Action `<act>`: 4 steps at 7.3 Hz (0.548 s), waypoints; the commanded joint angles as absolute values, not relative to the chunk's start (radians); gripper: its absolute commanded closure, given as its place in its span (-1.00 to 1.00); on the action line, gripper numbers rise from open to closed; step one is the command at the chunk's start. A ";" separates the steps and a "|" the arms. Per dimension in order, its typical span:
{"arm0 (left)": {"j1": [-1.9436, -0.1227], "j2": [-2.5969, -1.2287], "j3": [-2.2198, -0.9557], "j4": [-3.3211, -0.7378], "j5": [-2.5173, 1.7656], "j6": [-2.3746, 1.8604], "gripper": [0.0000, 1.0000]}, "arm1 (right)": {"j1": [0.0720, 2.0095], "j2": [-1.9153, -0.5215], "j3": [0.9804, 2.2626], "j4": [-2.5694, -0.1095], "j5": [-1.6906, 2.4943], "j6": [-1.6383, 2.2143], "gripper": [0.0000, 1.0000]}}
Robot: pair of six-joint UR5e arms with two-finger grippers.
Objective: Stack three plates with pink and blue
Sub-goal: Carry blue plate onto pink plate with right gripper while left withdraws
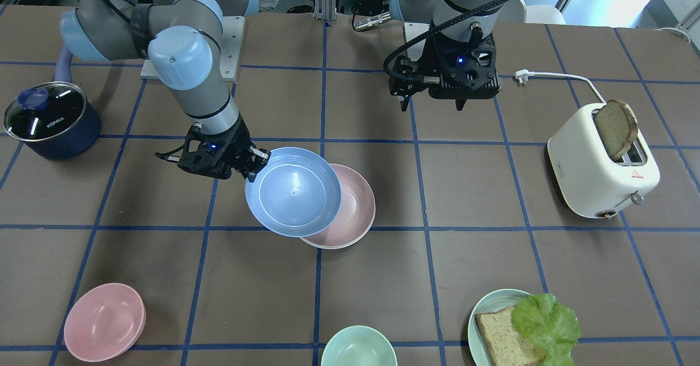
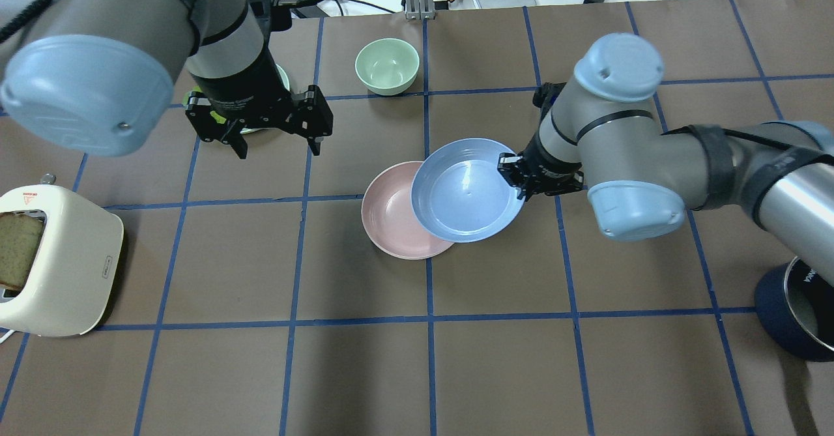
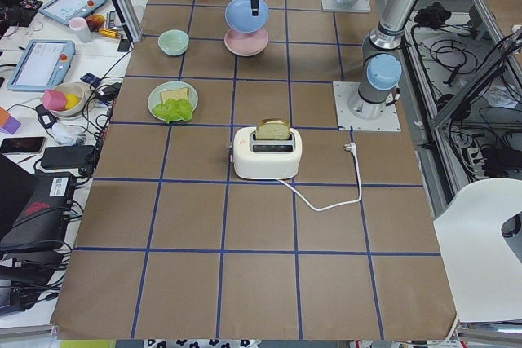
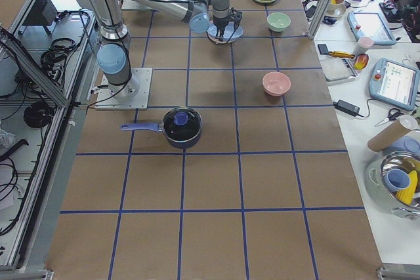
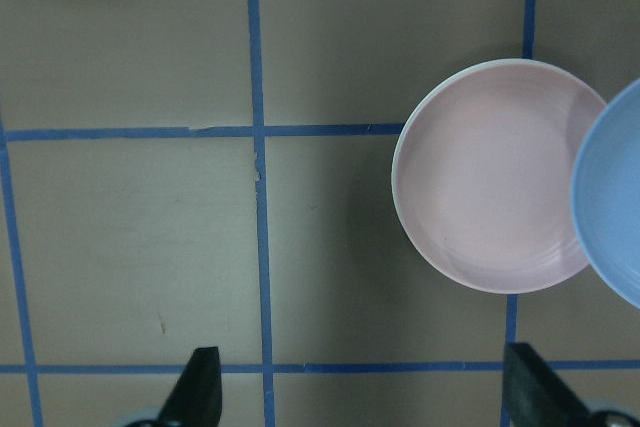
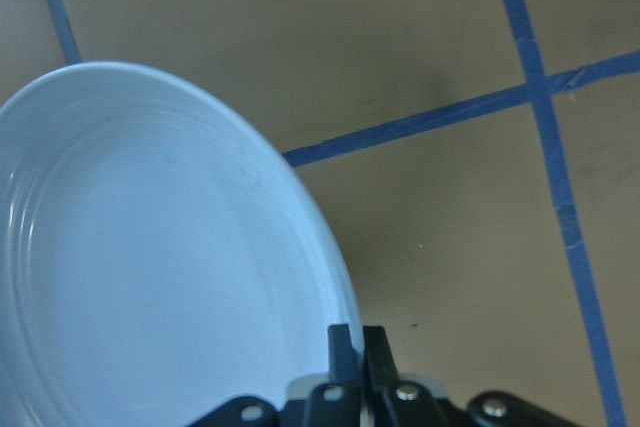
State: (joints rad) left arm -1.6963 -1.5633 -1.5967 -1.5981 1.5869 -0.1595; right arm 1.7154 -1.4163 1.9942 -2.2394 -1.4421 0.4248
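My right gripper (image 1: 257,163) is shut on the rim of the light blue plate (image 1: 292,191) and holds it, slightly tilted, above the table. The blue plate (image 2: 468,190) overlaps one side of the pink plate (image 2: 391,214), which lies flat on the table. In the right wrist view the fingers (image 6: 340,347) pinch the blue rim (image 6: 150,277). No other plate shows under the pink plate (image 1: 358,207); most of the pink plate is in view. My left gripper (image 2: 280,154) is open and empty, hovering apart from the plates. Its wrist view shows the pink plate (image 5: 490,177).
A white toaster (image 1: 601,169) with bread stands on my left side, its cable (image 1: 552,76) on the table. A dark pot (image 1: 52,120) stands on my right side. Along the far edge are a pink bowl (image 1: 104,322), a green bowl (image 1: 358,347) and a teal plate (image 1: 481,314) holding bread and lettuce.
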 commanded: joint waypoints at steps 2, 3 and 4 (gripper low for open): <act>-1.651 -1.529 -1.605 -1.637 1.591 -0.160 -1.00 | 1.793 -1.338 1.988 -2.377 -1.442 0.500 1.00; -1.651 -1.531 -1.605 -1.635 1.588 -0.160 -1.00 | 1.795 -1.325 1.990 -2.385 -1.442 0.502 0.87; -1.651 -1.532 -1.609 -1.631 1.582 -0.160 -1.00 | 1.795 -1.309 1.990 -2.404 -1.445 0.502 0.22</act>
State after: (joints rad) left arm -1.6522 -1.5315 -1.6058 -1.6344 1.5871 -0.1595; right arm 1.7930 -1.3270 1.9897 -2.3821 -1.4429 0.5004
